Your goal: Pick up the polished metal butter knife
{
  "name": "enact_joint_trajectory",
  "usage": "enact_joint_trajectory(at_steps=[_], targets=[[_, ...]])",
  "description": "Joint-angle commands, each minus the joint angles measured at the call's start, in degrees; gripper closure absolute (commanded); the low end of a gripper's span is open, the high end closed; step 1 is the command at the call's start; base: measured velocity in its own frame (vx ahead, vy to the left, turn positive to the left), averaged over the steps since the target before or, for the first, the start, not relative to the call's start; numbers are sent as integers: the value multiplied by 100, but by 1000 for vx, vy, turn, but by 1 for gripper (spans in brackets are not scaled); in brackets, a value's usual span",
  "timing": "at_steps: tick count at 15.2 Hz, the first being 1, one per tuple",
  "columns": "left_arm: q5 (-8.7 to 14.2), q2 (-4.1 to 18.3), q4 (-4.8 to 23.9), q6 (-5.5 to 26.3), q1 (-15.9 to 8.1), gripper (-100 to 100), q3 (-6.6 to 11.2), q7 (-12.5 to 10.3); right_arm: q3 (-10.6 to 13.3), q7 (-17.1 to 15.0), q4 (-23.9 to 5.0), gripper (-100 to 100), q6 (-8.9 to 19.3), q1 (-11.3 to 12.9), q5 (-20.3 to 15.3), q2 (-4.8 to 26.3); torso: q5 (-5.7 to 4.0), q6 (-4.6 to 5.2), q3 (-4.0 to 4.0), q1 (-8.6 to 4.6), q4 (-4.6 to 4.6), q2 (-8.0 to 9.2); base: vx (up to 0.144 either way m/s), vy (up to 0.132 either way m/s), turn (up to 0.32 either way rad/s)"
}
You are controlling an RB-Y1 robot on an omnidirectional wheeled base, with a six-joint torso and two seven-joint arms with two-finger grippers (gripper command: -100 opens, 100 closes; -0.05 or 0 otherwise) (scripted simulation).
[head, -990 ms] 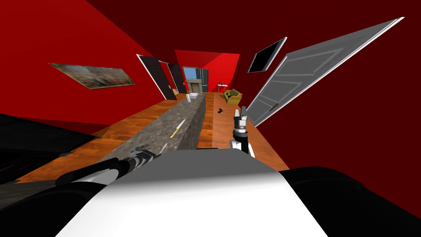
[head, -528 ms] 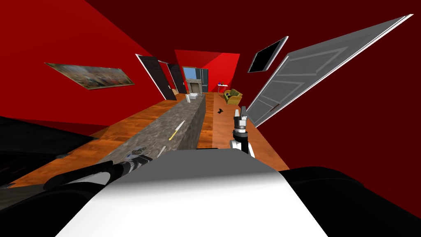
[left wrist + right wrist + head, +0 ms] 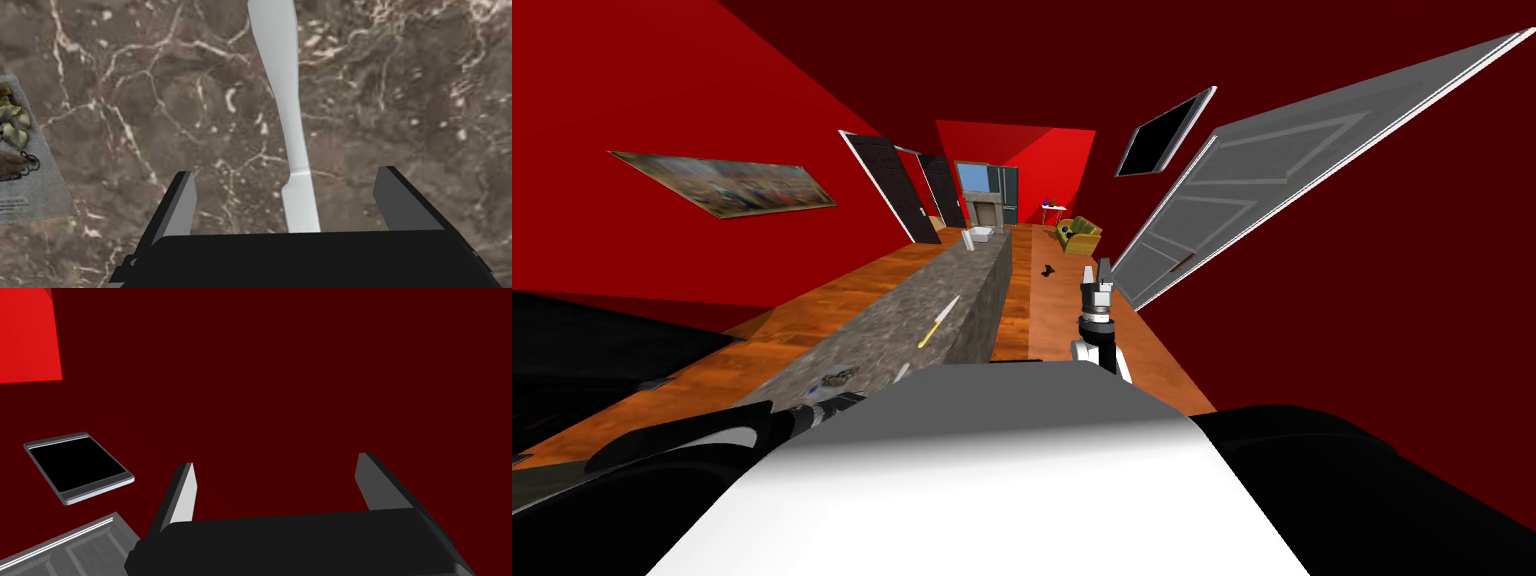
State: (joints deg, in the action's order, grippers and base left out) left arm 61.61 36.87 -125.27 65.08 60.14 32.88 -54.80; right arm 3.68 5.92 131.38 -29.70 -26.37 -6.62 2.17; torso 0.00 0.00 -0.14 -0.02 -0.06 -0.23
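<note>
Dark, pale-veined stone forms the long bench point(image 3: 907, 305) running down a red-walled room. On it, close to the robot, lies the butter knife point(image 3: 292, 140), drawn plain light grey, flat on the stone. The left gripper point(image 3: 286, 172) looks down on it with its fingers apart, one on each side of the knife, which runs lengthwise between them, roughly centred. A printed grey packet point(image 3: 22, 165) lies off to one side, clear of the fingers, and a yellow-handled knife point(image 3: 938, 321) sits farther along the bench. The right gripper point(image 3: 1097, 268) is held out over the floor, fingers also apart.

This looks like the lining-up step before the grasp. The next move probably calls for lowering until the fingertips reach the stone, then closing across the knife's narrow width, since so thin a thing offers little edge to pinch.
</note>
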Motion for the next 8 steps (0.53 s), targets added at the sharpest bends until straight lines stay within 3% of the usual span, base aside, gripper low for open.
enact_joint_trajectory(at_steps=[1,4,5,8], targets=[[105,22,23,218,55,-100,56,-119,0,0,0,0,0,0,0,0,0,0,0,0,0,0,52,-1,-4],[243,42,42,476,140,-100,132,-259,0,0,0,0,0,0,0,0,0,-1,0,1,0,0,59,1,-2],[203,21,32,361,133,-100,111,-178,0,0,0,0,0,0,0,0,1,0,0,1,0,-1,37,-2,1],[63,-91,364,235,-43,-100,-79,-12,0,0,0,0,0,1,0,0,1,1,9,-2,3,15,6,-12,-33]])
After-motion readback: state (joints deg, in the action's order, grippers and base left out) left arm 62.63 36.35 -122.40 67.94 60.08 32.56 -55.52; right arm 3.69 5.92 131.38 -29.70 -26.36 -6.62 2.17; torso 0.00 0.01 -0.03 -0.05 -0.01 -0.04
